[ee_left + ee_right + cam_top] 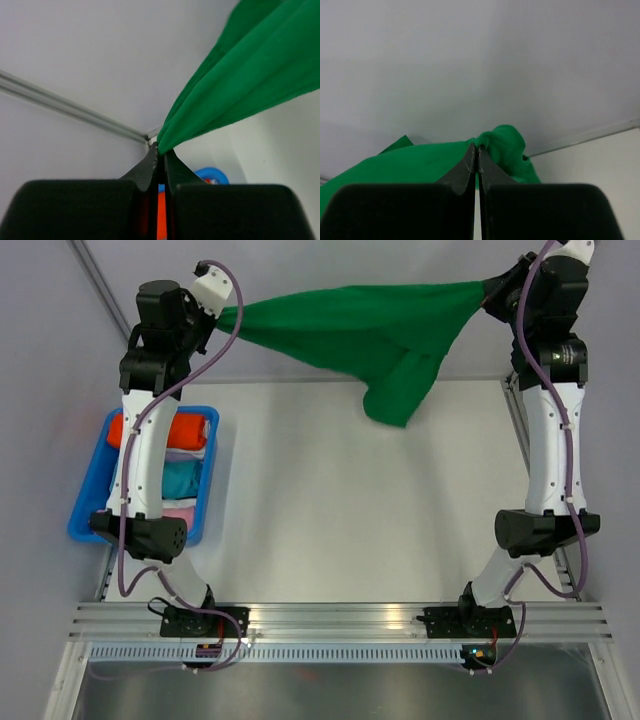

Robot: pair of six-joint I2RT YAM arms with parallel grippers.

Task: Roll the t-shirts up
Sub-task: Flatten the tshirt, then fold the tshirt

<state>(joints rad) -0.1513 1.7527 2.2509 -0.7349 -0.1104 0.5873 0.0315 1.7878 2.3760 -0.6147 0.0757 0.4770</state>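
The white counter (330,500) spreads out ahead of the two bases. Above its far edge hangs the green t-shirt (350,335), pulled into a long band between the two grippers, with a fold drooping right of the middle. The left arm (140,470) and the right arm (548,450) both bend low at the elbow near their bases, and their forearms reach up and away to the far side. The left arm passes over a blue bin (90,495) at the counter's left edge. The left gripper (160,150) is closed on the shirt's left end. The right gripper (478,149) is closed on its bunched right end. In the bin lie an orange-red bundle (190,428) and a teal bundle (185,478).
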